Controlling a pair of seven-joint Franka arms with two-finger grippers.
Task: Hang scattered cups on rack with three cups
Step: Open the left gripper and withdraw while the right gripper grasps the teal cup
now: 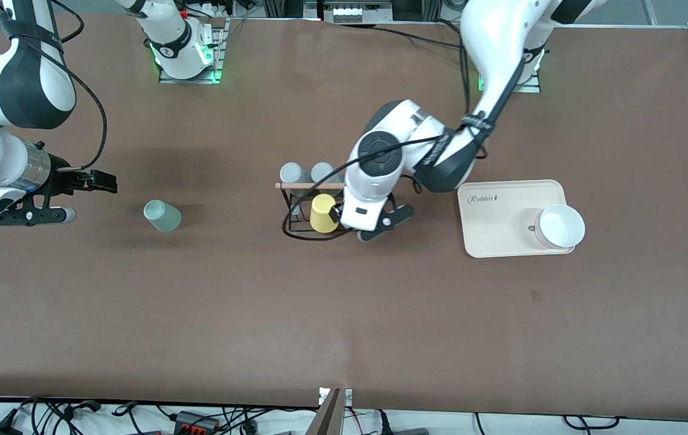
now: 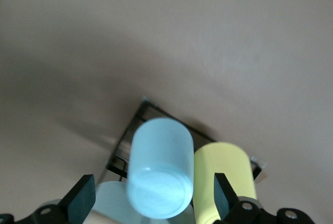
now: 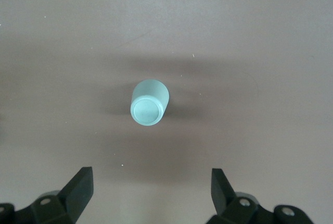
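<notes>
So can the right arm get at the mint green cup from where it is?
Probably yes: the mint green cup stands alone on bare table, upside down, and the right gripper hangs open beside it toward the right arm's end, nothing between them.

A robotics lab: two white arms bolted at twelve o'clock on a brown counter point(image 1: 344, 314), cables point(image 1: 199, 417) trailing along its six o'clock edge.

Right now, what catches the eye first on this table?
The left gripper hangs over the black rack mid-table, fingers spread around a light blue cup upside down beside a yellow cup. A mint green cup stands alone toward the right arm's end, the open right gripper above it.
</notes>
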